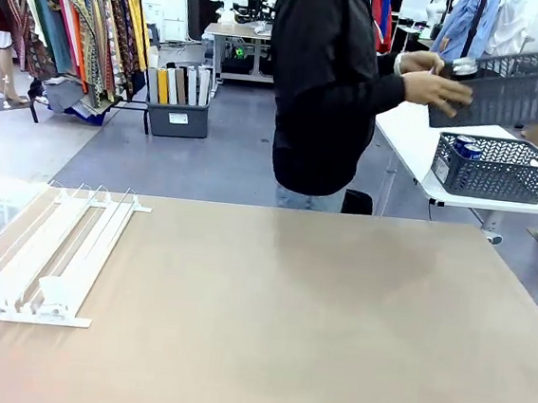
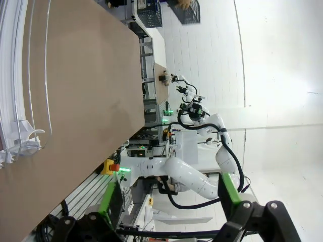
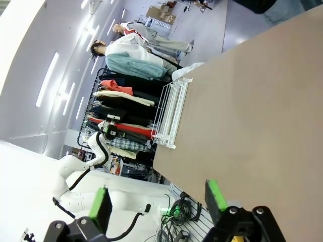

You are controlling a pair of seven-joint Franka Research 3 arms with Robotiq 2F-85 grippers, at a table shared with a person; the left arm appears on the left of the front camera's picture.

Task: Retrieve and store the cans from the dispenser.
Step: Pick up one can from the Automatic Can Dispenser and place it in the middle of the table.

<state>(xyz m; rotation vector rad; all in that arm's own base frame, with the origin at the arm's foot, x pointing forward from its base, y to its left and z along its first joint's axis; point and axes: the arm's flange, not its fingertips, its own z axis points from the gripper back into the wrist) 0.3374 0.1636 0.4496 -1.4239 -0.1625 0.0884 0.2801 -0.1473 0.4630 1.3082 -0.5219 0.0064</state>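
The white dispenser (image 1: 45,247) lies on the left of the brown table, its wire lanes holding no cans. It also appears as the dispenser (image 2: 20,101) at the left wrist picture's left edge and the dispenser (image 3: 171,113) in the right wrist view. Blue cans (image 1: 465,144) stand in a grey basket (image 1: 496,171) on a white side table. A person at the far side holds a second grey basket (image 1: 509,86) in both hands, a silver can top (image 1: 465,66) showing in it. My left gripper (image 2: 170,196) and right gripper (image 3: 159,201) are both open, off the table, with nothing between their fingers.
The brown tabletop (image 1: 285,327) stretches bare from the dispenser to the right edge. The white side table (image 1: 417,144) stands behind the far right corner. Clothes racks (image 1: 72,21) and a bin (image 1: 177,116) are far back on the floor.
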